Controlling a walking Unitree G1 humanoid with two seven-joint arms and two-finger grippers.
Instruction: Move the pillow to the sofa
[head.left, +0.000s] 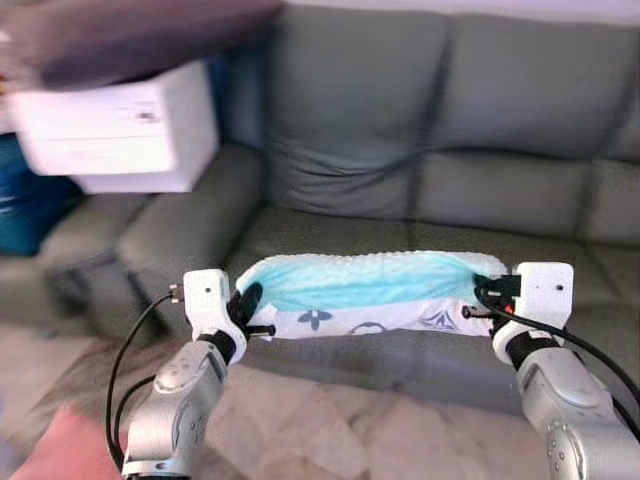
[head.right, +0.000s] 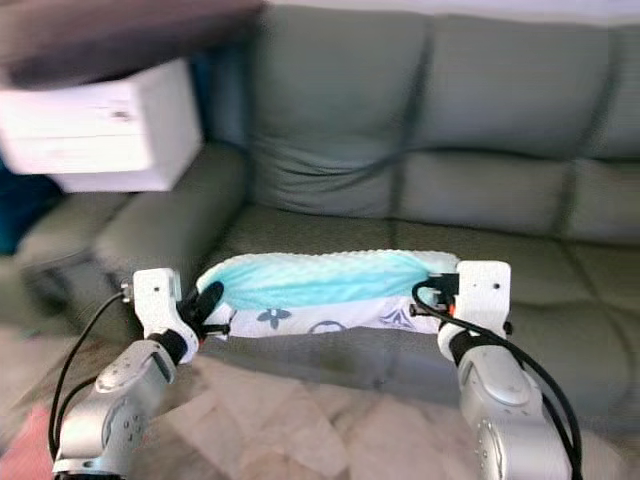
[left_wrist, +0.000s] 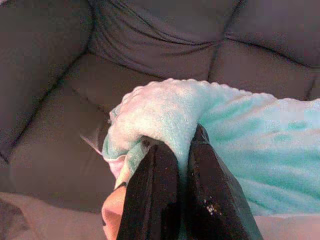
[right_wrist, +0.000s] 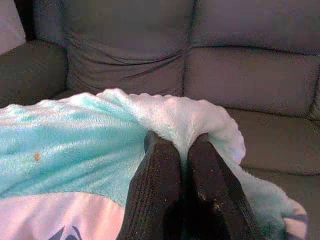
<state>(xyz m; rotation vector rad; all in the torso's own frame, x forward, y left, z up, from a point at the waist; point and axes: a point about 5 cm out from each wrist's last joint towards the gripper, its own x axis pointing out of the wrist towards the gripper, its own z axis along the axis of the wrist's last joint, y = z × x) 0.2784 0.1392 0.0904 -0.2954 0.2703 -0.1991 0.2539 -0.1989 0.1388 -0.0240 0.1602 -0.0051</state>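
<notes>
Above sofa (head.left: 520, 130), end effectors (left_wrist: 182, 165) (right_wrist: 184, 167) pinch pillow (head.left: 370, 285)

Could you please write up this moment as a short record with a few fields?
Place: in front of a grey sofa
Pillow: teal top, white patterned underside, held up level over the front edge of the seat
Left gripper: shut on the pillow's left end
Right gripper: shut on the pillow's right end
Nearby: white box beside the sofa's arm
Task state: pillow not yet set down

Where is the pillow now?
The pillow hangs between the left gripper and right gripper, each pinching one end, at the sofa's front edge.
</notes>
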